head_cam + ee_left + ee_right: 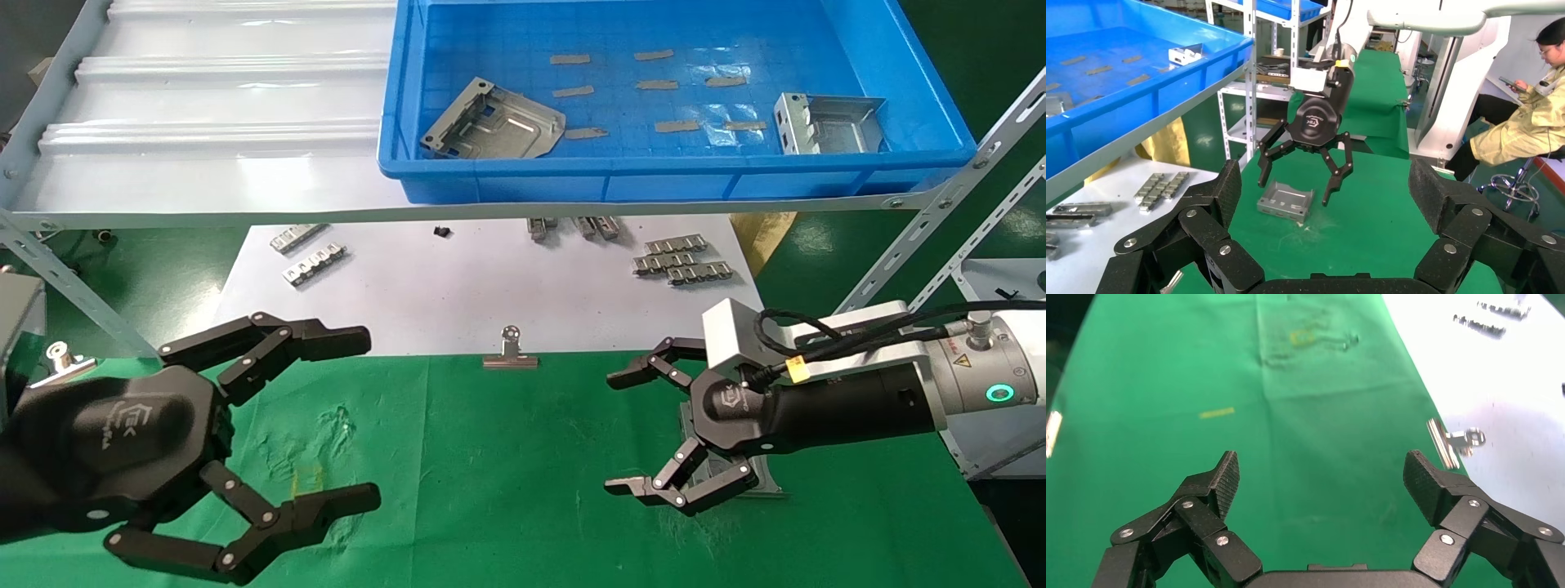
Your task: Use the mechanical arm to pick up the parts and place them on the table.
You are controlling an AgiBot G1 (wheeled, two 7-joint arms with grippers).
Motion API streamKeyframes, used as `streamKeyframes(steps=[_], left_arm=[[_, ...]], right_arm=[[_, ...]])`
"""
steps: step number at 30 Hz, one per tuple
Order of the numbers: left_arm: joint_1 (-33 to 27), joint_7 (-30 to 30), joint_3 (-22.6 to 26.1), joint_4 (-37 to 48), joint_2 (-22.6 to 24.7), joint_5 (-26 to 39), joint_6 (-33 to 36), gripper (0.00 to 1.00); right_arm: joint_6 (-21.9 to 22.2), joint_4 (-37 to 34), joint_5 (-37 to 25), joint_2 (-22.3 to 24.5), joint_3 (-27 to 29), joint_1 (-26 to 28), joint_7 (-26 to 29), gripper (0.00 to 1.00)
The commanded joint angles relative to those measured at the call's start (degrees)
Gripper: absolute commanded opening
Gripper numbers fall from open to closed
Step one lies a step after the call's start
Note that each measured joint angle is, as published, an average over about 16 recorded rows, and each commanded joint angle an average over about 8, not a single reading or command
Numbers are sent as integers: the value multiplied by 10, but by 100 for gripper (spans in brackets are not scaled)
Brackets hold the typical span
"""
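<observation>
My right gripper (614, 433) is open and empty. It hovers just above one silver part (768, 479) that lies on the green table (490, 457); my hand hides most of the part. The left wrist view shows this part (1286, 201) flat on the cloth, below and between the spread fingers of the right gripper (1297, 184), not touching them. Two more parts (494, 122) (825, 122) lie in the blue bin. My left gripper (364, 416) is open and empty over the table's near left. Its own view (1327, 196) and the right wrist view (1321, 478) show nothing between the jaws.
The blue bin (392, 122) stands on the pale ribbed shelf (204, 98) above the table's far side. A white sheet (458, 286) holds toothed strips (678, 261). A binder clip (511, 353) lies at its edge. A slanted shelf strut (940, 220) is at right. A seated person (1523, 122) is beyond.
</observation>
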Motion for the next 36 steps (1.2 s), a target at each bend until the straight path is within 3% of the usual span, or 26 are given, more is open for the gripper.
streamKeyframes(steps=[1, 36], left_arm=[[0, 0, 0, 0, 0, 0, 0, 100], [0, 0, 0, 0, 0, 0, 0, 100]], right_arm=[[2, 19, 8, 7, 19, -16, 9, 100], [41, 343, 144, 126, 345, -298, 160, 100]])
